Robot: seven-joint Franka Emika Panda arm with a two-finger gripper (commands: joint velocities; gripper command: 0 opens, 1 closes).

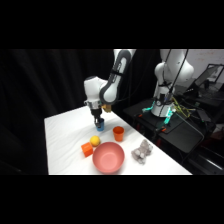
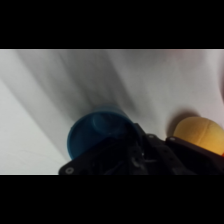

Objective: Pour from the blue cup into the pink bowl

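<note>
The blue cup [image 1: 100,127] stands on the white table [image 1: 65,140] toward its far side, and my gripper [image 1: 99,120] comes straight down onto it from above. In the wrist view the blue cup [image 2: 97,132] shows as a round open rim, partly hidden behind the gripper's black linkage [image 2: 135,159]. The cup is held by its wall. The pink bowl [image 1: 108,157] sits upright near the table's front edge, well in front of the cup.
An orange-red cup [image 1: 118,133] stands right of the blue cup. A yellow ball [image 1: 94,140] and an orange block [image 1: 87,149] lie just behind the bowl's left side; the yellow ball [image 2: 200,132] also shows in the wrist view. A grey crumpled object [image 1: 143,151] lies right of the bowl.
</note>
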